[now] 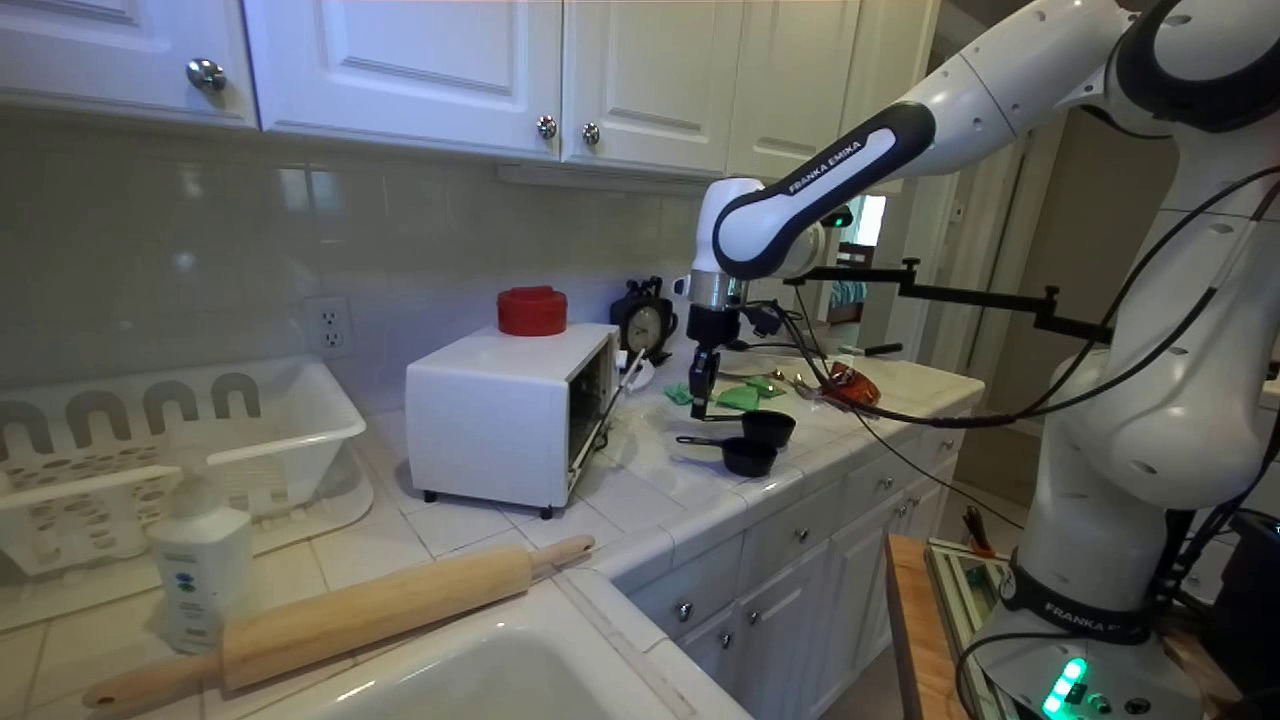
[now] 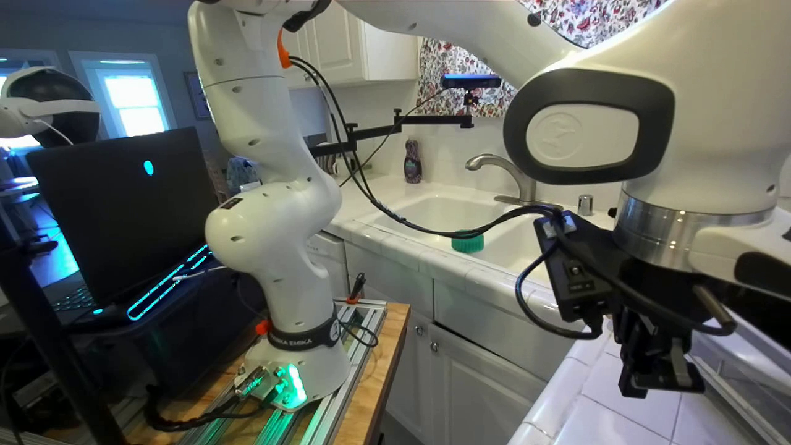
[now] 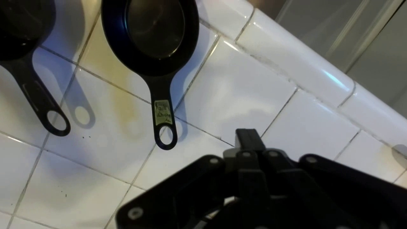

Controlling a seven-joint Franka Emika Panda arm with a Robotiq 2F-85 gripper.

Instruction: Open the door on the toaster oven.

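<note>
Hand closed, abv ctr, oven dr ajar

The place is a kitchen, by its looks one in a home. In an exterior view, white cupboards hang above a tiled counter, where a toaster oven, a dish rack, a rolling pin and two small black pans sit. In an exterior view, a sink with a curved faucet shows, with cupboard doors beneath it and a flowered curtain higher up; farther off is a bright window.
</note>
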